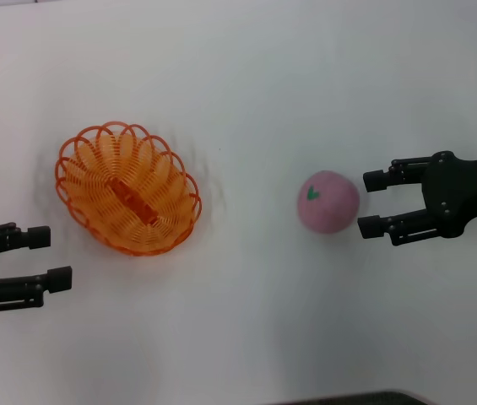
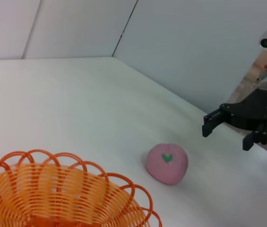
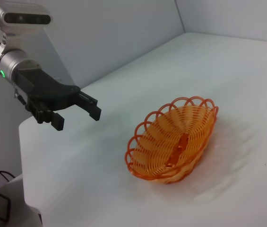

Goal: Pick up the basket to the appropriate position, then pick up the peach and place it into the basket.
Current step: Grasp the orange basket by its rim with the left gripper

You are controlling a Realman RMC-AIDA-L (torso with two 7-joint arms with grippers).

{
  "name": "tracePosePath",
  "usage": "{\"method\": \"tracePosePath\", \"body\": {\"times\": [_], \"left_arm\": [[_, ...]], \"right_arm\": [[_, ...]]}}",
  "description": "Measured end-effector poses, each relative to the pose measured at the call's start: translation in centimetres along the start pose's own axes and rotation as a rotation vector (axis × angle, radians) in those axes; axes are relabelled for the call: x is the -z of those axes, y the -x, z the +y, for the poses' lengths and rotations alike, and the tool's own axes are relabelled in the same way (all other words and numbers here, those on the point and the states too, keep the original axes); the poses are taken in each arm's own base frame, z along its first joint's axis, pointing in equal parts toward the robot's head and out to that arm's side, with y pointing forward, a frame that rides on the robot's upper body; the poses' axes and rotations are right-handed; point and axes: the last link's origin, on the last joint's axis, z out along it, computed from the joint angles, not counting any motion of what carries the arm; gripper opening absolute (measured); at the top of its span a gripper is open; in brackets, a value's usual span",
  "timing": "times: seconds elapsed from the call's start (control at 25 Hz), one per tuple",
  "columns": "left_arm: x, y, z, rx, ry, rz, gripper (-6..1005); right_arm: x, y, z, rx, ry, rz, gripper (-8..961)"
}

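Observation:
The orange wire-loop basket stands empty on the white table at the left of the head view; it also shows in the left wrist view and the right wrist view. The pink peach lies right of centre, green leaf mark up, and shows in the left wrist view. My right gripper is open, its fingertips just to the right of the peach and not around it; it also shows in the left wrist view. My left gripper is open and empty, near the table's front left, apart from the basket; it also shows in the right wrist view.
The white table stretches bare behind and between the basket and the peach. Its front edge shows as a dark strip at the bottom right. Grey walls stand behind the table.

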Motion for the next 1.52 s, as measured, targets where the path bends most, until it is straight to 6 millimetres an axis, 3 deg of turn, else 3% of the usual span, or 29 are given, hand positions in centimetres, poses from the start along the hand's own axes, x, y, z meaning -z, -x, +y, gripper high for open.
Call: {"method": "tracePosePath", "body": {"times": [1.52], "left_arm": [[0.60,-0.85,-0.01,0.007,-0.044,0.140,833]], "right_arm": [[-0.12,-0.05,-0.04,-0.002,-0.002,0.000,858]]}}
